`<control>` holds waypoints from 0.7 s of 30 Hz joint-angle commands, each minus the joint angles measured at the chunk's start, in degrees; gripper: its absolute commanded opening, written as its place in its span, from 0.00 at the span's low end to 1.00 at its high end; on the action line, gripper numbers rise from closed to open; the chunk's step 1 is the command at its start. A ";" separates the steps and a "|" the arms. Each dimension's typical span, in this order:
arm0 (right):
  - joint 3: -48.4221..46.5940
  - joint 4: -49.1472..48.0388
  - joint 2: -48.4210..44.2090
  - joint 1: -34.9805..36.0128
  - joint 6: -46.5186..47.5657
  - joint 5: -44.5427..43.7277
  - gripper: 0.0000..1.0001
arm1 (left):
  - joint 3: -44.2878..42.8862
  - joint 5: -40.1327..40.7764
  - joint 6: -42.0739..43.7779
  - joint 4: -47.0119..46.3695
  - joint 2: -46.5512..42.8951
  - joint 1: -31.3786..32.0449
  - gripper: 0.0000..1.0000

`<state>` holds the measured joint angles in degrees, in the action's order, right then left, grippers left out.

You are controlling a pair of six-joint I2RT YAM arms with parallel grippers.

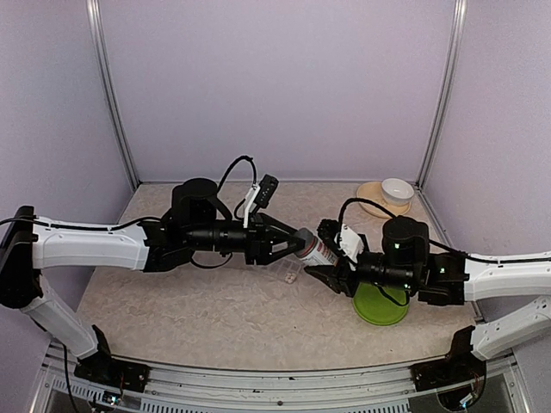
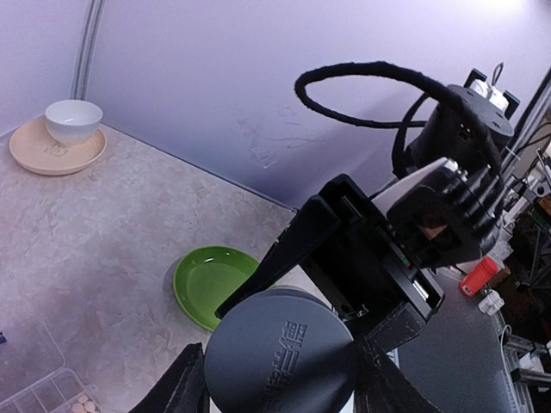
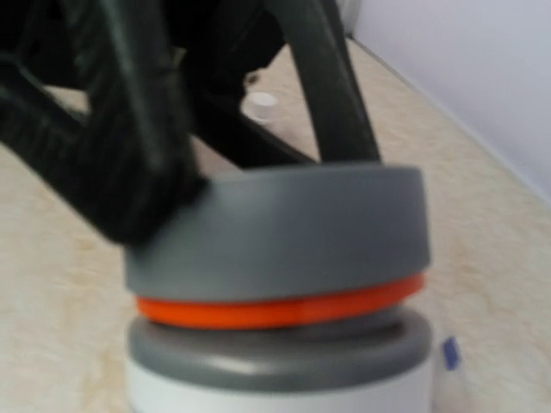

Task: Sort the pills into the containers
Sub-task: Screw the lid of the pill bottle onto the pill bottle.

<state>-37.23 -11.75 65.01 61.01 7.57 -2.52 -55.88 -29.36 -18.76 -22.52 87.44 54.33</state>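
Bracing to unscrew: left pincer (image 1: 291, 243) clamps the grey cap (image 2: 280, 353), right pincer (image 1: 330, 268) apparently grips the bottle (image 3: 275, 383) above the pill box (image 1: 290, 274).

Both arms share one build. The left arm (image 1: 86, 245) and the right arm (image 1: 508, 275) each have a long white shell between chunky black joints, and each stands on a black base (image 1: 102, 366). A thin black cable (image 1: 237, 168) loops beside a white bracket (image 1: 251, 202) on the left wrist. Small green lights (image 1: 398, 247) glow on the right arm's black joint. The left gripper (image 2: 280, 383) is matte black, its fingers wedge-shaped.
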 commanded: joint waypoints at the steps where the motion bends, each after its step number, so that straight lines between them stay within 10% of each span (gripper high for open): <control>1: -5.86 -2.76 -1.62 1.13 -5.77 7.02 0.21 | 1.04 -8.06 7.90 3.31 -1.64 1.79 0.46; 12: -5.84 0.32 -1.90 1.13 -10.07 12.22 0.22 | 1.08 -12.59 13.54 7.08 -4.18 1.84 0.56; 21: -4.07 -0.42 -4.39 1.04 -9.29 8.89 0.22 | 4.05 -10.90 10.96 3.55 -7.29 1.58 0.97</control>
<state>-40.36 -8.01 63.05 61.71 -1.21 8.54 -53.69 -39.24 -7.07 -17.32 82.85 55.68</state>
